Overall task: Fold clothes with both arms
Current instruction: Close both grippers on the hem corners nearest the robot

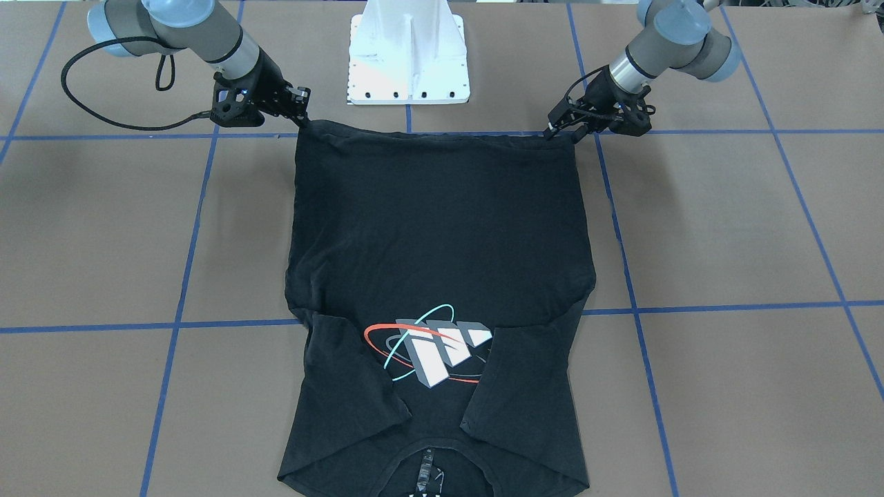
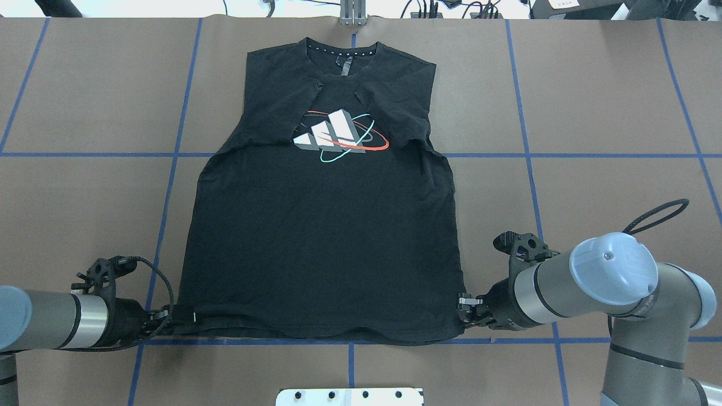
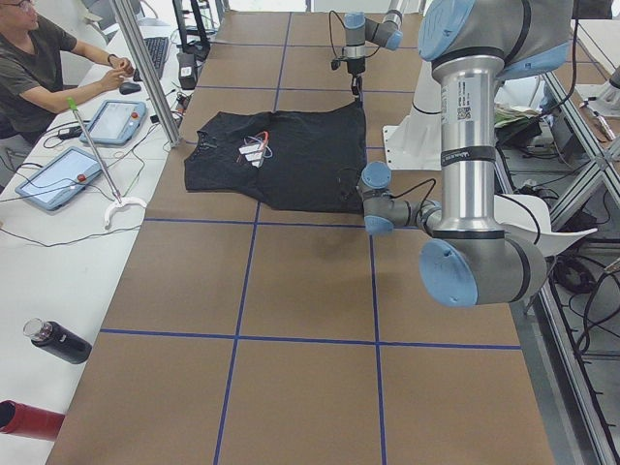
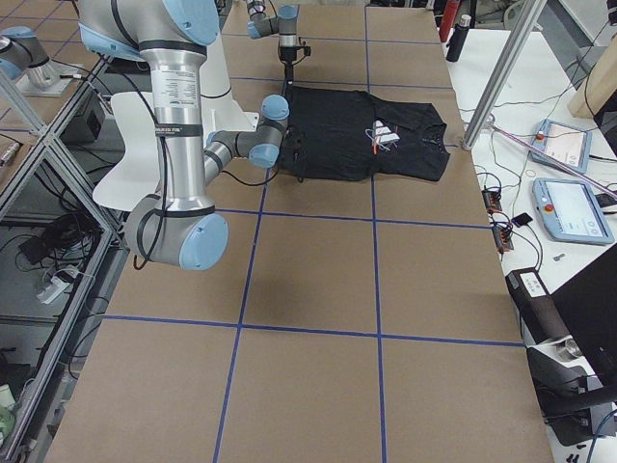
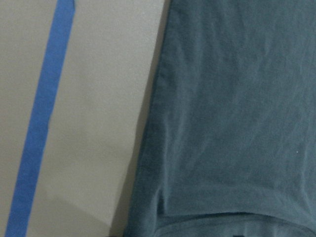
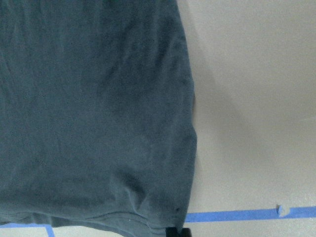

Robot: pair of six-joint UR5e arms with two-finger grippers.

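The black T-shirt (image 2: 321, 237) lies flat and face up on the brown table, collar away from me, hem toward my base. Both sleeves are folded in over the chest beside the orbit logo (image 2: 338, 135). My left gripper (image 2: 162, 322) is open at the hem's left corner, low at the table. Pinching the opposite hem corner is my right gripper (image 2: 463, 309), shut. In the front-facing view the T-shirt (image 1: 442, 228) stretches between the right gripper (image 1: 304, 119) and the left gripper (image 1: 550, 131). Both wrist views show only cloth (image 5: 237, 123) (image 6: 94, 108) and table.
The white pedestal (image 1: 409, 62) stands just behind the hem, between the arms. Blue tape lines (image 2: 169, 186) cross the table. At the far edge sit a person (image 3: 39, 68), tablets (image 3: 58, 176), a metal post (image 3: 145, 68) and bottles (image 3: 60, 342).
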